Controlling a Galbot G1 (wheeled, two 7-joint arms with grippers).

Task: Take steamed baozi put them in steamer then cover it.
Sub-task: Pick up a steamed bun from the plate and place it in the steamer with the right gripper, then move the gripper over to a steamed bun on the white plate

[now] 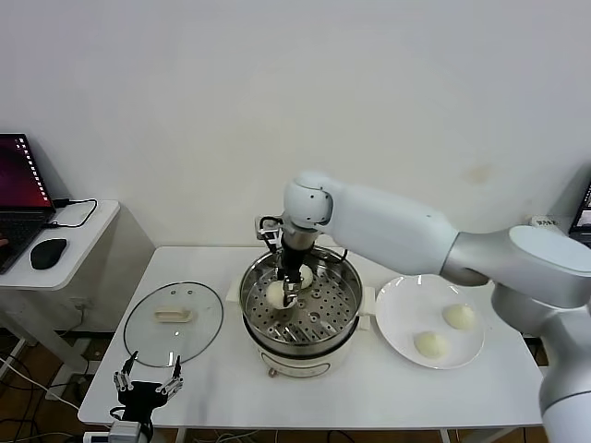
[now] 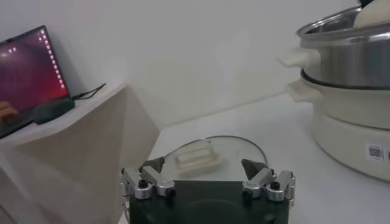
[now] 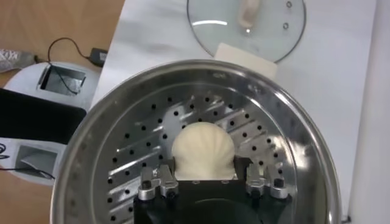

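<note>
- The right gripper [image 1: 294,288] is down inside the steamer [image 1: 343,277], its jaws closed on a bun [image 3: 202,152] just above the perforated tray [image 3: 268,152].
- To do this step well, I judge the bun should be lowered until it sits on the tray, then let go by opening only slightly, so the soft dough is not dragged or dented.
- Lifting straight up afterwards should avoid the steel wall and the second bun [image 1: 275,293] that seems to lie just beside the held one; it is partly hidden, so I cannot tell whether they touch.
- The held bun looks smooth, cream-white and domed, with faint pleats on top.
- Two more buns, one nearer the robot [image 1: 429,344] and one farther [image 1: 459,317], wait on the white plate [image 1: 399,309] on the right of the steamer.
- The glass lid [image 1: 199,325] lies flat on the table [image 1: 369,392], on the left of the steamer.
- The left gripper [image 1: 148,381] waits near the table's front edge, fingers spread and empty.
</note>
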